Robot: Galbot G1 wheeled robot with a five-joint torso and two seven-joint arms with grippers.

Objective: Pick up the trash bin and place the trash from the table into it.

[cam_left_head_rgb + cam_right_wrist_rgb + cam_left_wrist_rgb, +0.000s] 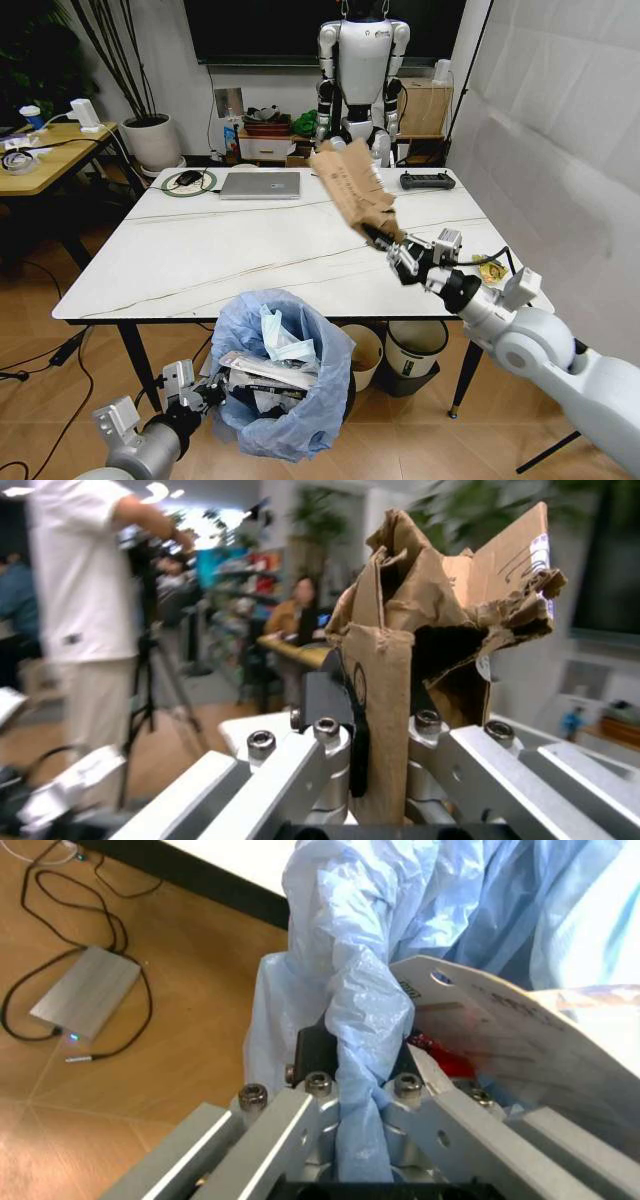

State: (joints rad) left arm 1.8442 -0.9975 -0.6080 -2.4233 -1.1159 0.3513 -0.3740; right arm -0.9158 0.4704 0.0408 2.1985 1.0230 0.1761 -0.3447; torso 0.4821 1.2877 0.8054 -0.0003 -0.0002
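Left pincer (pixel 207 395): low, below the tabletop's near edge, closed on the rim of the trash bin (pixel 285 375); in the left wrist view the fingers (pixel 315 1057) pinch a fold of the light-blue bag (pixel 365 1012).
Trash bin: held off the floor just in front of the tabletop's near edge, tilted toward the tabletop; blue liner bulging over the rim; white wrappers (pixel 280 345) and flat packaging (pixel 265 370) inside.
Right pincer (pixel 383 243): above the tabletop's right half, clamped on the lower end of a torn brown cardboard piece (pixel 355 190).
Cardboard: lifted clear of the tabletop, sticking up and away from the pincer toward the far edge; crumpled and ripped, seen close in the right wrist view (pixel 440 637) between the two fingers (pixel 325 697).
Tabletop (pixel 230 250): white marble look with thin dark veins.
Small yellow wrapper (pixel 491 269): lying on the tabletop near its right edge, just beyond the right arm.
Silver laptop (pixel 260 185): closed, at the tabletop's far edge.
Black controller (pixel 427 181): at the tabletop's far right corner.
Cream bin (pixel 362 355) and white bin (pixel 415 350): on the floor under the tabletop, side by side.
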